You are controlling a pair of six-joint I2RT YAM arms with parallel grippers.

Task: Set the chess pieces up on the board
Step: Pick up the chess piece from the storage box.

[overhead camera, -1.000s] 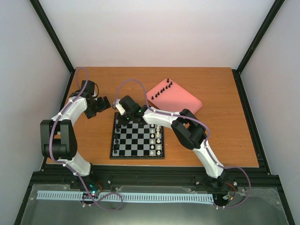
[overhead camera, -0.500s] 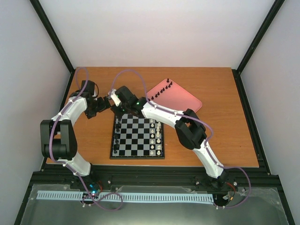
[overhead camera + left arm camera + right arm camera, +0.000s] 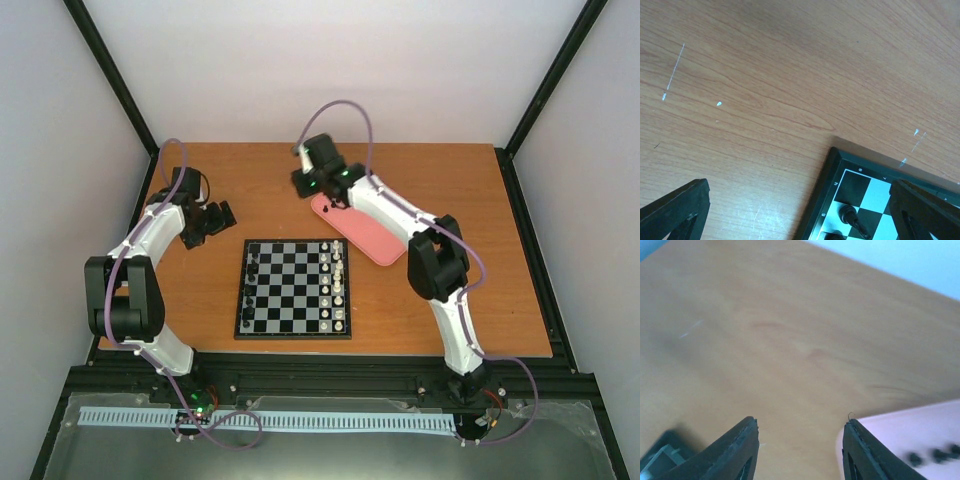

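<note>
- Small square chessboard with black and light-grey squares is lying towards the near edge of the brown wooden table, roughly midway across.
- Tiny black chess pieces are standing along the board's left edge. The row is looking only part-filled, and the count is too small to tell.
- Cream-white pieces are lining the board's right edge.
- Pink rounded rectangular tray is sitting beyond the board's far right corner, partly under the right arm.
- In the right wrist view, more black chess pieces are showing blurred on the tray, so the set-up is looking unfinished.
- The right gripper is hovering by the tray's far left corner. Its jaws are parted with nothing between them, and bare wood is showing through the gap.
- The left gripper is hanging near the table's left edge, just off the board's far left corner. Its jaws are spread wide and carrying nothing.
- Judgement: the pieces on the tray are waiting to be carried over to the board's left side.
</note>
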